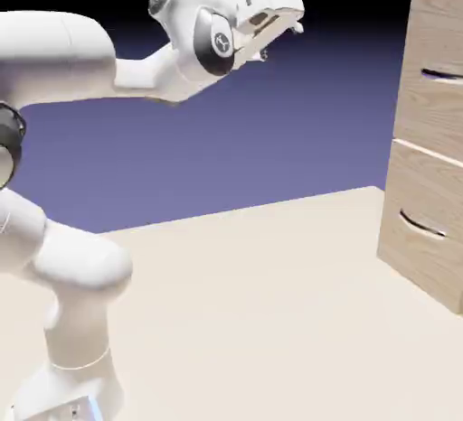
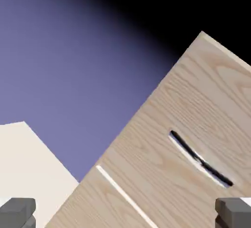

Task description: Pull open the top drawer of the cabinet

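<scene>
The cabinet (image 1: 432,153) stands at the right edge of the exterior view, light wood grain, partly cut off. Its top drawer (image 1: 436,94) is flush with the front and carries a thin dark bar handle (image 1: 442,74). My gripper (image 1: 288,20) hangs high in the air, well to the left of the cabinet and a little above handle height, pointing toward it. The hand view shows the cabinet tilted, with the top drawer (image 2: 196,124) and its handle (image 2: 200,159) ahead and far off. Both fingertips (image 2: 17,212) sit wide apart at the bottom corners, so the gripper (image 2: 125,214) is open and holds nothing.
Below the top drawer is a lower drawer (image 1: 425,229) with a curved dark handle (image 1: 421,225). The beige table (image 1: 262,311) stretches between the robot's base (image 1: 77,356) and the cabinet. A blue-violet backdrop lies behind.
</scene>
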`<state>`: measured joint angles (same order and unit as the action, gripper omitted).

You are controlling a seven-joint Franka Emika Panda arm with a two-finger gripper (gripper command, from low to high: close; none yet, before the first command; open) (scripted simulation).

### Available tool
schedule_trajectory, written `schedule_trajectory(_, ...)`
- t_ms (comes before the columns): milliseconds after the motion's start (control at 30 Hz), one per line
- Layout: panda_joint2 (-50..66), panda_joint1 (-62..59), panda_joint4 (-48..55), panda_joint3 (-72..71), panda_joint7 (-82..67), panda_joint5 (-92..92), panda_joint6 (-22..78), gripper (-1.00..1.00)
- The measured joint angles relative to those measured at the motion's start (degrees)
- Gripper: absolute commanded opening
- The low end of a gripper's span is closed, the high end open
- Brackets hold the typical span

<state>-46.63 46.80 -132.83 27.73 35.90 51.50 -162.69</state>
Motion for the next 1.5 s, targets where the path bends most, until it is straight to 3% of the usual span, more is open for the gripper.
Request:
schedule_trajectory(1367,-25.8,85.1,52.0,51.2,-12.1,95.1,20.9,0.0)
schedule_trajectory(1500,-26.5,88.3,56.5,51.8,-13.9,95.3,19.6,0.0)
